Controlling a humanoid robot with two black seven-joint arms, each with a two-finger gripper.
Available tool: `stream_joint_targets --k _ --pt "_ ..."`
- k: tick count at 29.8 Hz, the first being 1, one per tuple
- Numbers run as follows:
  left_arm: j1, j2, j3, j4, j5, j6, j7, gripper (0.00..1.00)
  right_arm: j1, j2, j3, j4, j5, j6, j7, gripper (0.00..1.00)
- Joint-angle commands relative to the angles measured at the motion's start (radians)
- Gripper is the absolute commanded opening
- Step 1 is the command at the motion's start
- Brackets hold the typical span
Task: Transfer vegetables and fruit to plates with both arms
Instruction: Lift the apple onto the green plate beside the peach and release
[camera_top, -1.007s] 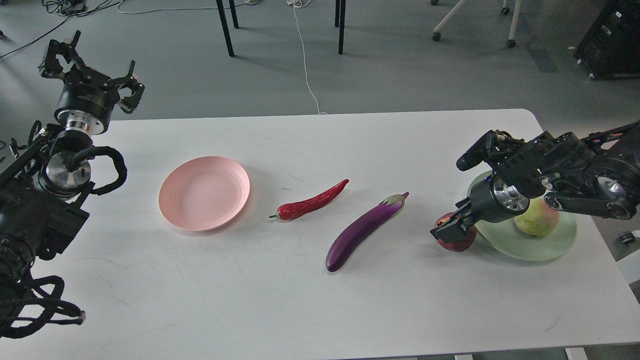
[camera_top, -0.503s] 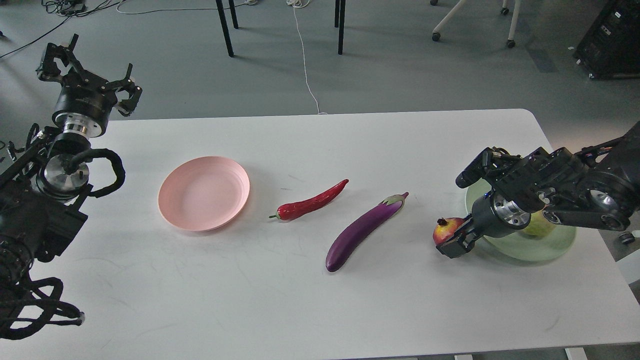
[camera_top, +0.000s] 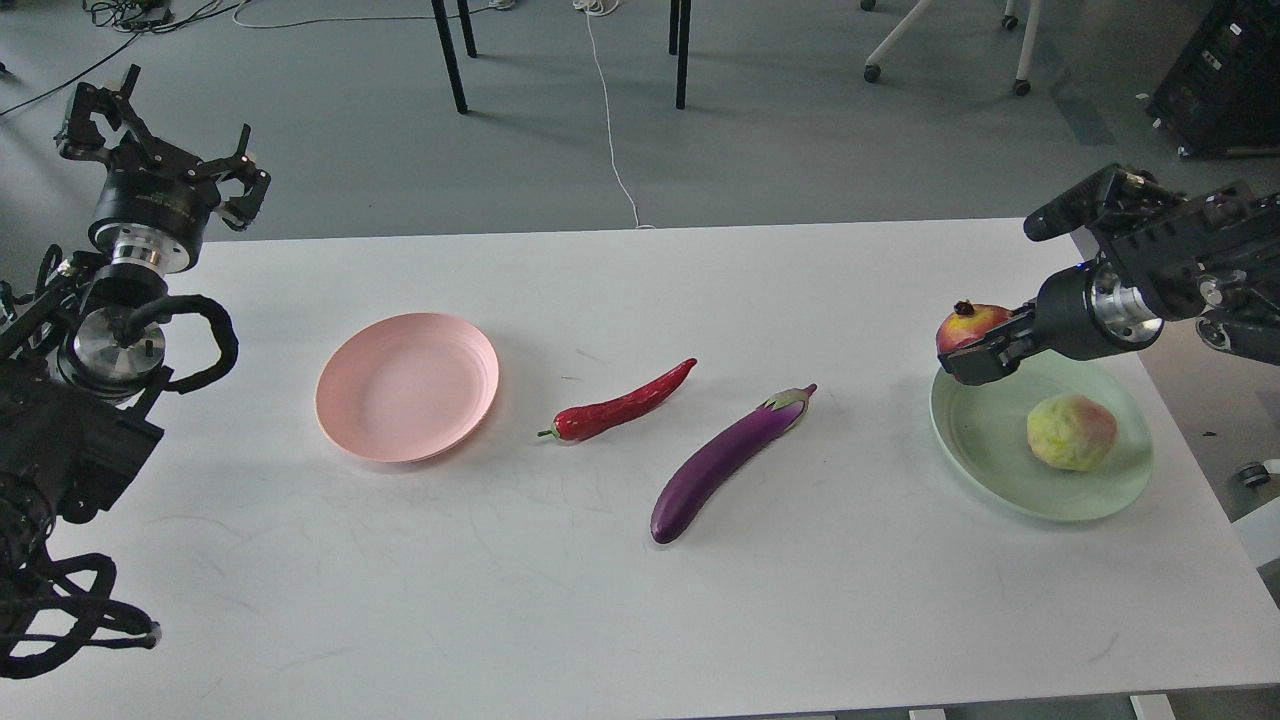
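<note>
My right gripper (camera_top: 975, 350) is shut on the dark red pomegranate (camera_top: 968, 324) and holds it in the air over the far left rim of the mint green plate (camera_top: 980, 445). The bumpy yellow-green fruit (camera_top: 1071, 432) lies on that plate. The purple eggplant (camera_top: 725, 462) and the red chili pepper (camera_top: 622, 404) lie on the white table's middle. The pale pink plate (camera_top: 407, 385) sits empty at the left. My left gripper (camera_top: 160, 125) is open and empty, raised beyond the table's far left corner.
The white table (camera_top: 640, 600) has its right edge just past the green plate. Chair legs (camera_top: 455, 55) and cables lie on the floor behind it.
My right gripper has lifted the pomegranate off the table and carried it up and to the right, over the green plate's rim. The left arm has barely moved.
</note>
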Motion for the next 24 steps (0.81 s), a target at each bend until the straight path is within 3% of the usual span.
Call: stream_joint_targets --k 1,5,11,24 --pt "0.0 -0.008 0.003 -0.002 0.0 0.001 0.0 0.98 -0.059 -0.029 0.005 -0.062 0.0 -0.006 0.001 0.56" --pt "0.0 -0.008 0.006 -0.005 0.0 0.0 0.001 0.98 -0.131 -0.027 0.042 -0.106 0.0 -0.013 -0.001 0.6" --pt "-0.001 -0.007 0.009 -0.006 0.0 0.0 0.0 0.98 -0.179 -0.018 0.071 -0.145 0.002 -0.012 -0.001 0.77" --pt "-0.003 -0.008 0.011 -0.006 0.002 0.0 0.001 0.98 -0.202 -0.018 0.127 -0.156 0.005 -0.007 -0.001 0.98"
